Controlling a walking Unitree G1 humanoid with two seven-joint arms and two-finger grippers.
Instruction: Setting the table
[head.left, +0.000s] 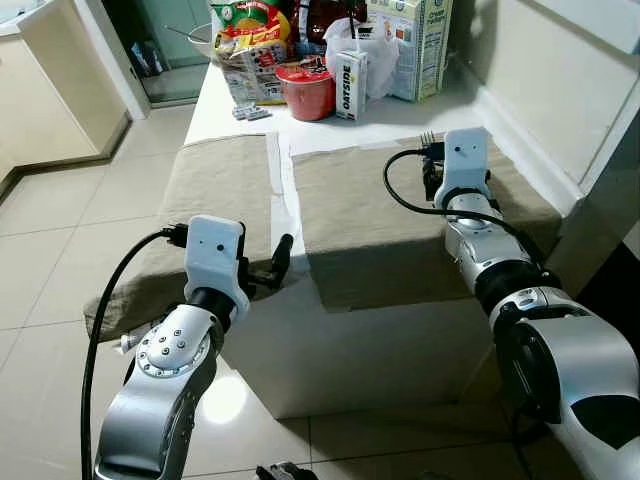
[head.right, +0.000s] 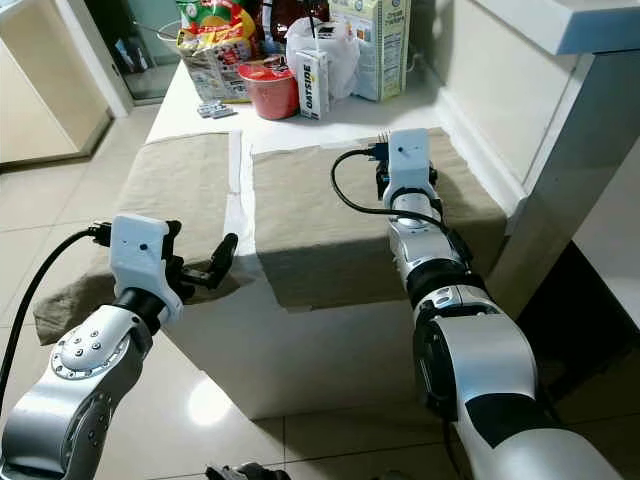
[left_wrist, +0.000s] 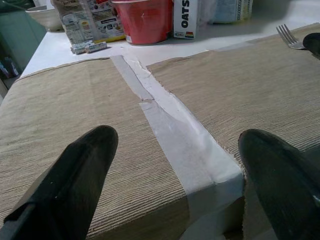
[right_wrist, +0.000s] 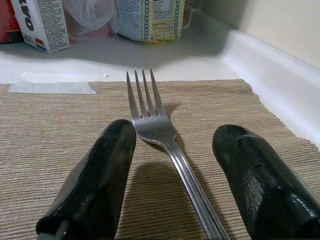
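Mostly white worktop carrying two beige placemats side by side, left placemat and right placemat, with white tape in the gap between them. Right end effector sits low over the right mat's far end, fingers spread wide either side of a fork lying flat, not gripping it; head views show only the tines. Left end effector hovers at the near edge, wide, holding nothing. Behind: red cup, small carton reading "OATSIDE".
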